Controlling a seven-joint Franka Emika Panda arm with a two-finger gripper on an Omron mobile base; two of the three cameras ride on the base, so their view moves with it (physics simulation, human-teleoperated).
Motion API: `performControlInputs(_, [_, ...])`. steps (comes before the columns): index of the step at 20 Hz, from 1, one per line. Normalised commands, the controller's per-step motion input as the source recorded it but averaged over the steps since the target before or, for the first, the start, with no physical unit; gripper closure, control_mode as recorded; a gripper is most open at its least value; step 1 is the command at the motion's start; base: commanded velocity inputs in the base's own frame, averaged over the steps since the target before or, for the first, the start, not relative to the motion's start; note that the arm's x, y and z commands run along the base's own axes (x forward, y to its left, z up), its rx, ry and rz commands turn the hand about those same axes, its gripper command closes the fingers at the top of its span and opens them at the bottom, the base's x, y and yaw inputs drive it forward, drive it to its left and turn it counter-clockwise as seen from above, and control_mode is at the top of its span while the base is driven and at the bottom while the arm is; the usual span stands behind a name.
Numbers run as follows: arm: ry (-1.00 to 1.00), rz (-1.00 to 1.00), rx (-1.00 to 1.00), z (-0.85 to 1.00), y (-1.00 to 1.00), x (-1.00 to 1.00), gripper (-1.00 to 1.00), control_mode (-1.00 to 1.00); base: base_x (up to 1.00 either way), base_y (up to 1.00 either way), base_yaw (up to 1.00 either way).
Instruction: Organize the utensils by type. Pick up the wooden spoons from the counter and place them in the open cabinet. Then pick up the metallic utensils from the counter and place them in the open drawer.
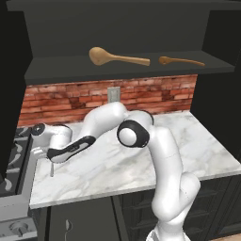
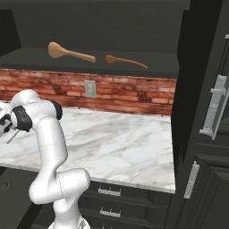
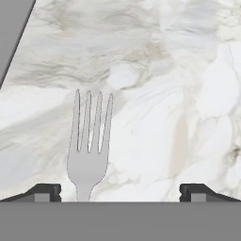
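My gripper (image 3: 120, 193), jaws spread wide and empty, hovers over the fork (image 3: 89, 141) on the counter (image 3: 188, 94), off-centre toward one fingertip; I should centre on its handle before closing

two wooden spoons (image 1: 117, 57), one fork (image 3: 88, 149)

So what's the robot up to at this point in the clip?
It is sorting utensils. Both wooden spoons, the large wooden spoon and the small wooden spoon, already lie on the shelf of the open cabinet. A silver spoon is in the open drawer below the counter's edge. The gripper, jaws wide apart, hangs low over the left end of the marble counter, with the fork between its fingertips, not clamped.
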Motion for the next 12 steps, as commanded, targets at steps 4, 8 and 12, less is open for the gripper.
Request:
performControlInputs(4, [-0.06,-0.02,0.0,0.0,-0.07,0.11,-1.0,-1.0,0.0,0.0,0.0])
performControlInputs(8, [-0.03,-0.01,0.0,0.0,-0.09,0.1,-1.0,-1.0,0.0,0.0,0.0])
performControlInputs(12, [-0.03,0.0,0.0,0.0,-0.11,0.14,-1.0,-1.0,0.0,0.0,0.0])
